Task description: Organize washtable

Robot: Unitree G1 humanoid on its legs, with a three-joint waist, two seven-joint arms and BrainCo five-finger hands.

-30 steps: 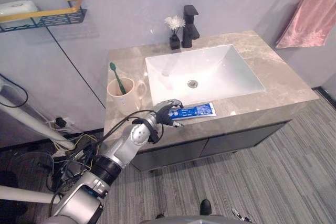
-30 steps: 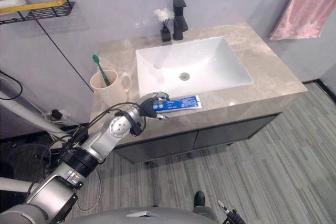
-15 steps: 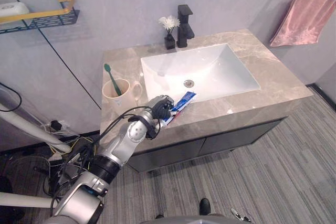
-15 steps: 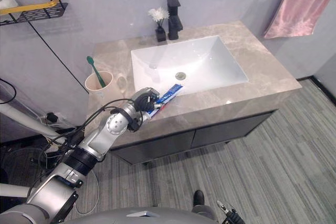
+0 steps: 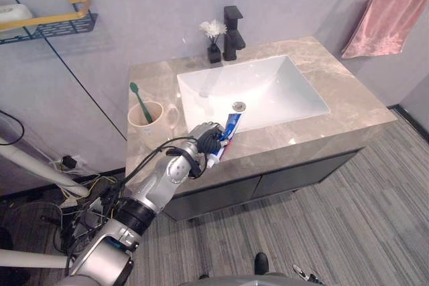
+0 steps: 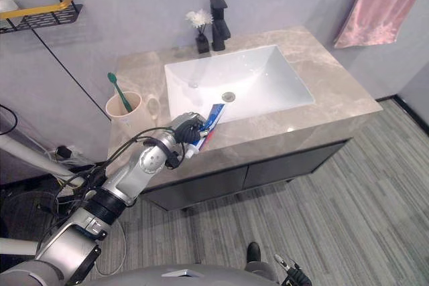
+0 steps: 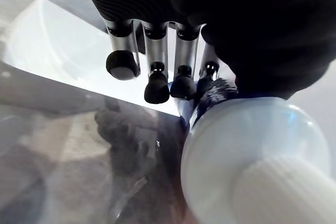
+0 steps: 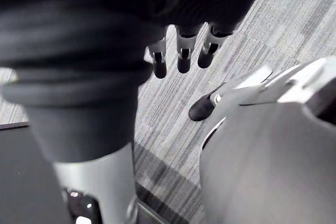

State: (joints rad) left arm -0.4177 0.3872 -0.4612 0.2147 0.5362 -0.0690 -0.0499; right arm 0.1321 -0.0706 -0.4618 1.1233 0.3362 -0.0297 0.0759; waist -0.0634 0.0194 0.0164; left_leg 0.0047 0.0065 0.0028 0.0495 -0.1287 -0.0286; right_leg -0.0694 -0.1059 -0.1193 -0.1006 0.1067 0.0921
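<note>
Left hand [image 5: 206,141] clamped on toothpaste tube [image 5: 230,127], front edge of the washtable surface [image 5: 348,108].
Fingers curled round the tube's lower part; tube off the surface, tilted near upright, white cap end down, flat end up over the front rim of the sink [image 5: 268,92]. Cup [image 5: 149,120] with green toothbrush [image 5: 137,100] stands near, on the hand's left. Black faucet [image 5: 232,31] and flower vase [image 5: 213,38] behind the sink. Right hand [image 8: 184,51] hangs over the floor, fingers loose, holding nothing.
</note>
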